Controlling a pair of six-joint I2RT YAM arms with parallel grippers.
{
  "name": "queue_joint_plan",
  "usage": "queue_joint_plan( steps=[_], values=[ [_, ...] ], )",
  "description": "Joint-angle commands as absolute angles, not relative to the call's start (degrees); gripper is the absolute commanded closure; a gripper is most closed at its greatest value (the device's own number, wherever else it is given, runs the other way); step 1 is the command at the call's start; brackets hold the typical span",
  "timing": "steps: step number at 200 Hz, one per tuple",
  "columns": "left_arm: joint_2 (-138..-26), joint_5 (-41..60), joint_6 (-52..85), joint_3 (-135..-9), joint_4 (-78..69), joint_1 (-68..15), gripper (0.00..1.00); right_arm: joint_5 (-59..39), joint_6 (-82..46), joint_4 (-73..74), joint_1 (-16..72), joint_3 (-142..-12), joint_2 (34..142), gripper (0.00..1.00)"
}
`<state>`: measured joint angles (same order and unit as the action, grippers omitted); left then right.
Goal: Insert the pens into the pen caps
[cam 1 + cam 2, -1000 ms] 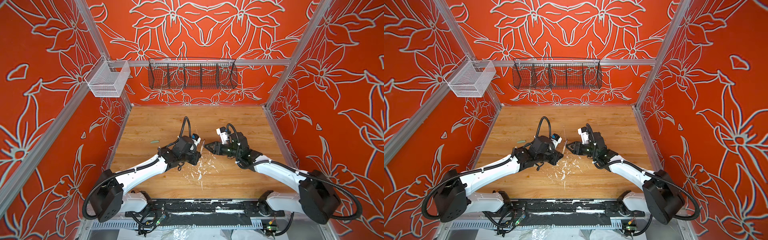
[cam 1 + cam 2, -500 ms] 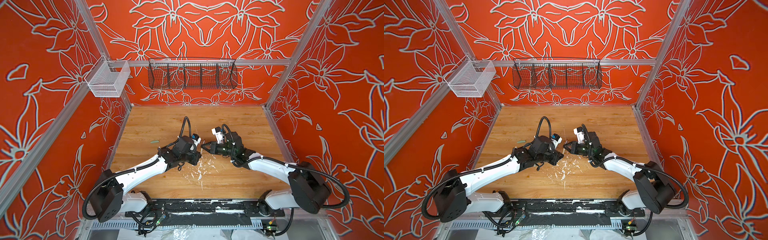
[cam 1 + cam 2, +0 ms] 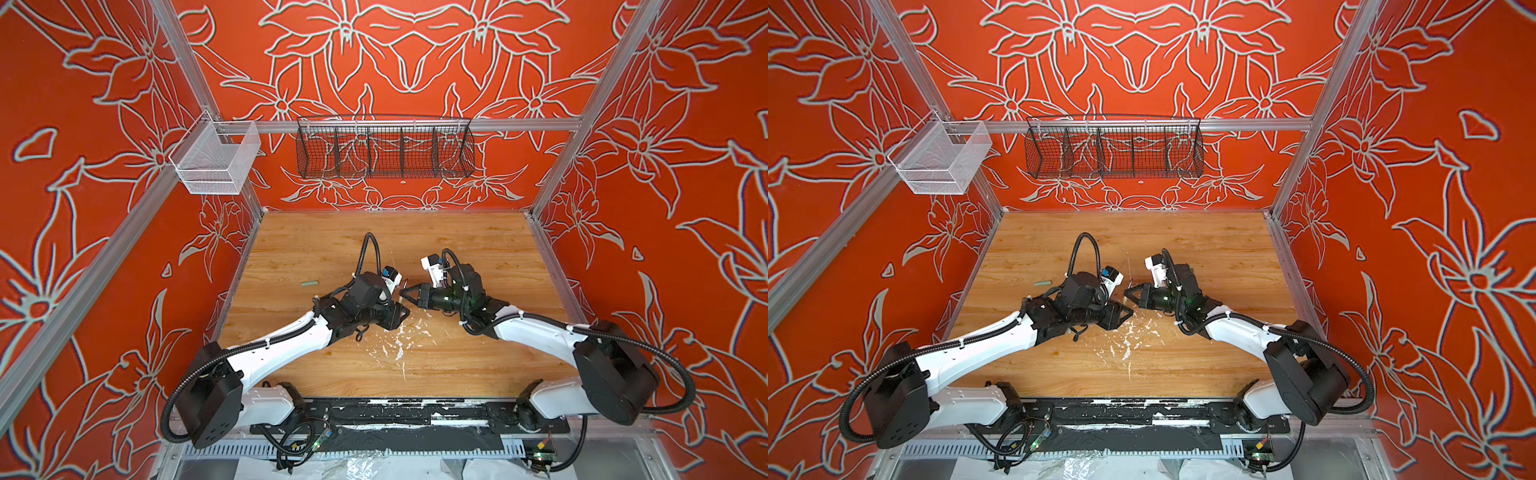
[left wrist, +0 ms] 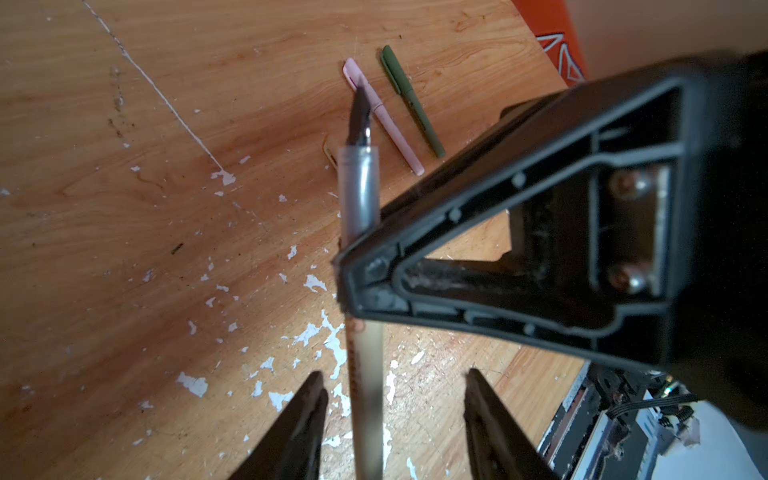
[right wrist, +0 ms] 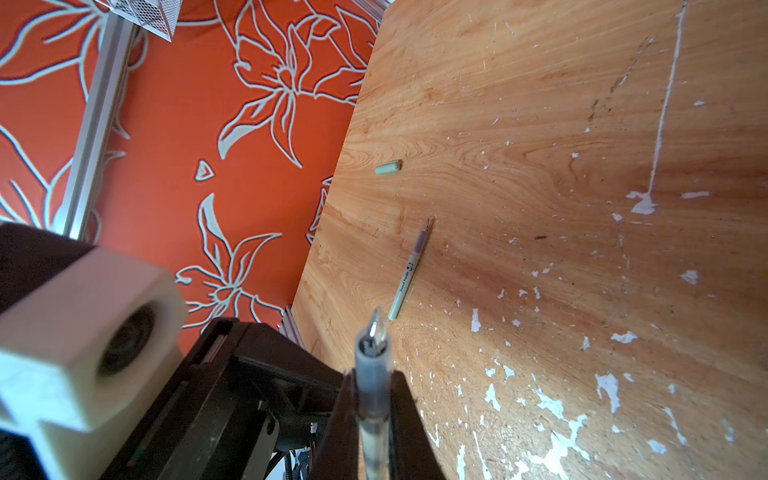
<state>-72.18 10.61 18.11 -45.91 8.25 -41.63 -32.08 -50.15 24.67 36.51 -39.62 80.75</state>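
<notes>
Right jaws closed onto tan pen (image 5: 373, 374), pink pen (image 4: 386, 120) — left wrist only

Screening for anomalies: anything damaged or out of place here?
White paint flecks litter the table near its middle, like chipped coating. The pale green cap lies alone, well apart from the pale green pen.

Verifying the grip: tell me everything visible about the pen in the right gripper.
The pen is slim, uncapped: pale tan plastic-looking barrel with reddish print, translucent grey grip section, dark pointed nib. It is off the table, clamped in the shut right gripper just behind the grip section, nib sticking out beyond the fingertips. Its barrel runs between the left gripper's open fingers, apparently touching neither.
</notes>
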Motion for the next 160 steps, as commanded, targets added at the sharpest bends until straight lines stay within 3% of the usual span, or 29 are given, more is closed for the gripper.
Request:
queue_joint_plan(
  steps=[1,73,114,160],
  values=[
    [-70.4,12.2,18.5,-44.4,3.7,-41.7,0.51,-33.1,-51.1,25.7,37.2,-41.0,79.9,0.97],
    [-72.3,13.1,18.8,-44.2,4.7,-41.4,0.67,-33.6,-51.3,25.4,37.8,-41.2,78.8,0.98],
    [-72.7,13.1,18.7,-44.2,4.7,-41.3,0.68,-33.8,-51.3,25.3,37.9,-41.3,78.3,0.98],
    [-72.5,12.6,19.0,-44.6,4.6,-41.3,0.84,-34.4,-51.6,25.2,38.1,-41.4,79.1,0.97]
  ],
)
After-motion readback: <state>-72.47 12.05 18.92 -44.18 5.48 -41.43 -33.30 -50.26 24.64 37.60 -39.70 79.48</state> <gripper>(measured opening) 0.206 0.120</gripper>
